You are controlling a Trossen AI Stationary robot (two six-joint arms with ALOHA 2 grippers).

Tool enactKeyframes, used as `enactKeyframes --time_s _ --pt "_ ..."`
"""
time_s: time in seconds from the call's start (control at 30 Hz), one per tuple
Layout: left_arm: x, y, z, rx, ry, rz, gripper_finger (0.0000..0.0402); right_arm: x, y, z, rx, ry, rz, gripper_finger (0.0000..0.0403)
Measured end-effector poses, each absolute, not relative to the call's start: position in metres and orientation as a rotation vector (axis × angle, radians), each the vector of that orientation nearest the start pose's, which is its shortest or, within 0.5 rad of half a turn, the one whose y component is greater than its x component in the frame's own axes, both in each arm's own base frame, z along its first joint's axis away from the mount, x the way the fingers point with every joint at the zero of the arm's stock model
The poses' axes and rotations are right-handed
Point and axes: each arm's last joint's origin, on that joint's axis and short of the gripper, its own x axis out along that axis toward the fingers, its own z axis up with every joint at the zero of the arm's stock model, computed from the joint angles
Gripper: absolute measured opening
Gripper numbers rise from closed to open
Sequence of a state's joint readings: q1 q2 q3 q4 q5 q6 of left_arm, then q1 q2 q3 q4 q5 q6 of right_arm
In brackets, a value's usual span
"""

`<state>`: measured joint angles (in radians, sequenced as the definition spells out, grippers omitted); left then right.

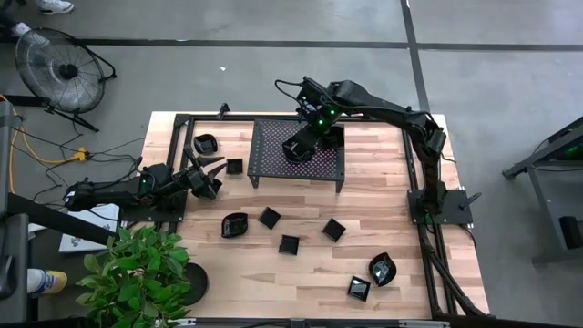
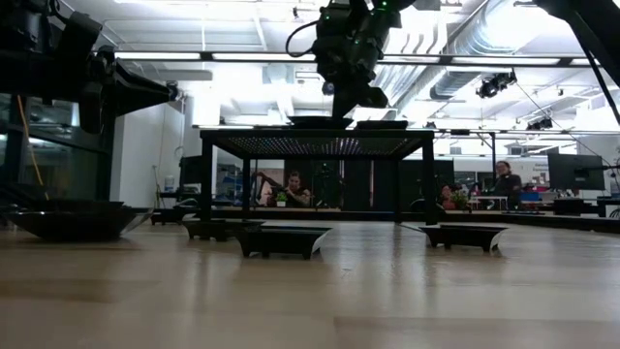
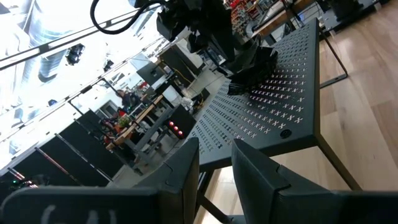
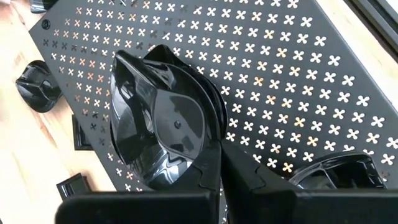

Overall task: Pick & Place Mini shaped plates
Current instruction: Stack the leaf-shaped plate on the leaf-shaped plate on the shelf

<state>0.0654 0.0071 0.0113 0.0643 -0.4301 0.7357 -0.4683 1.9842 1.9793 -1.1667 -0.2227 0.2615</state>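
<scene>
The wooden table (image 1: 310, 273) is carrying a black perforated rack (image 1: 273, 159) at its far middle, the landmark here. The right arm is reaching from its post across the rack's top, its wrist bent downward, and the right gripper (image 1: 303, 146) is hovering just above the mesh with its fingers (image 4: 205, 177) pressed fully together on the rim of a glossy scalloped plate (image 4: 158, 124), which is tilting over a second dish beneath it. Another plate (image 4: 342, 177) is lying on the mesh beside them, cut off at the picture's edge. The left arm is stretching level from the side of the table, well above the wood, and the left gripper (image 1: 208, 178) is pointing level left of the rack, its fingers (image 3: 264, 180) parted narrowly with nothing between them. The remaining mini plates (image 1: 288, 243) are lying scattered on the wood in front of and left of the rack; several are too small for their shapes to be told
</scene>
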Motion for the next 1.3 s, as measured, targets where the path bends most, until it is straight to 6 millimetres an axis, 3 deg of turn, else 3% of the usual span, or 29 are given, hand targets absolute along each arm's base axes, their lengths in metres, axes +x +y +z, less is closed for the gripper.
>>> enactKeyframes --time_s 0.87,1.3 --pt "0.0936 0.0182 0.1729 0.707 0.117 0.498 0.0092 0.3678 -0.1784 0.3158 0.606 1.081 -0.328 0.0001" --pt "0.0936 0.0182 0.1729 0.707 0.117 0.497 0.0092 0.3686 -0.1788 0.3162 0.598 1.072 -0.324 0.0073"
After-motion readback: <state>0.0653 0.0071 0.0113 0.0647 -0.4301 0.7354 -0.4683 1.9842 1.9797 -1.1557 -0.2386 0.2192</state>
